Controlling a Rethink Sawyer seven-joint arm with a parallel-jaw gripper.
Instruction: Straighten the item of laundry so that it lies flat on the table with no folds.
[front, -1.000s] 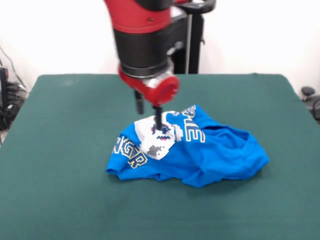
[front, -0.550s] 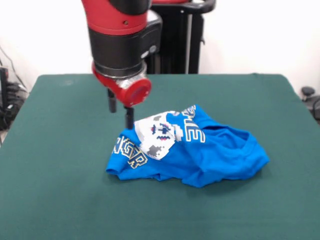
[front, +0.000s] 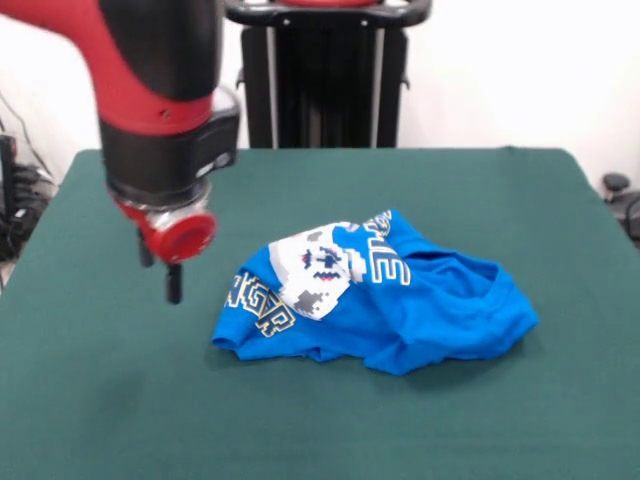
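Lettering on the crumpled blue shirt (front: 400, 300) reads partly "GER"; my gripper (front: 161, 272), at its nine o'clock, hangs empty, fingers spread.

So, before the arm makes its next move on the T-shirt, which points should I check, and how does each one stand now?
1. Blue T-shirt flat, no folds: not ok, it lies bunched with the print folded.
2. Gripper clear of the cloth: ok, it hangs over bare table to the shirt's left in the picture.
3. Gripper empty: ok, nothing hangs from it.
4. Fingers open or shut: cannot tell.
5. Shirt fully on the green table: ok, well inside the edges.
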